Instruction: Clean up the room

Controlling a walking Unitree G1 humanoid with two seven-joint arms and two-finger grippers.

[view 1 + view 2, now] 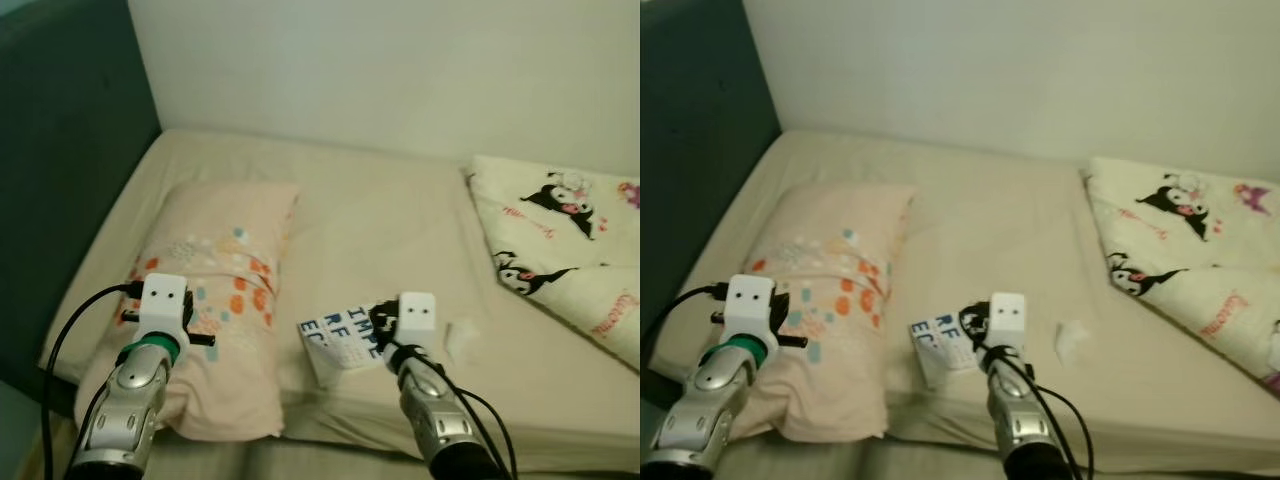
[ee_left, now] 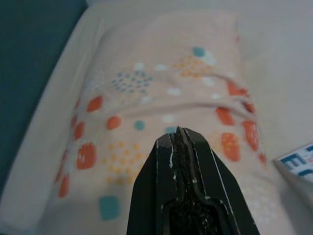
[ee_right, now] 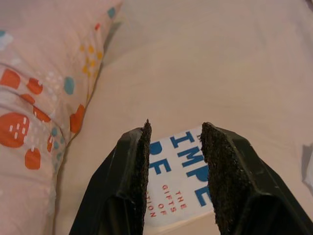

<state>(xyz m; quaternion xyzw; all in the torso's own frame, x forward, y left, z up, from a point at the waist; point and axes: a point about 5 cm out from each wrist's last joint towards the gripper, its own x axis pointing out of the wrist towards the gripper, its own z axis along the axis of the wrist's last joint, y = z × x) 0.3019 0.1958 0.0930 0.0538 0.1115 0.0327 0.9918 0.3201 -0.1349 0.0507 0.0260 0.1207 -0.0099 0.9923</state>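
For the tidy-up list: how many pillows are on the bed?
1. The pillow with orange and teal spots lies on the bed's left side, beside the book. The cartoon blanket at right may hide more.

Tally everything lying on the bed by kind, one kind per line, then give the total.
Pillow: 1, peach with orange and teal spots
Book: 1, white cover with blue letters
Blanket: 1, cream with cartoon prints
Crumpled white tissue: 1
Total: 4

The right end effector is open above the book; the left end effector is shut over the pillow.
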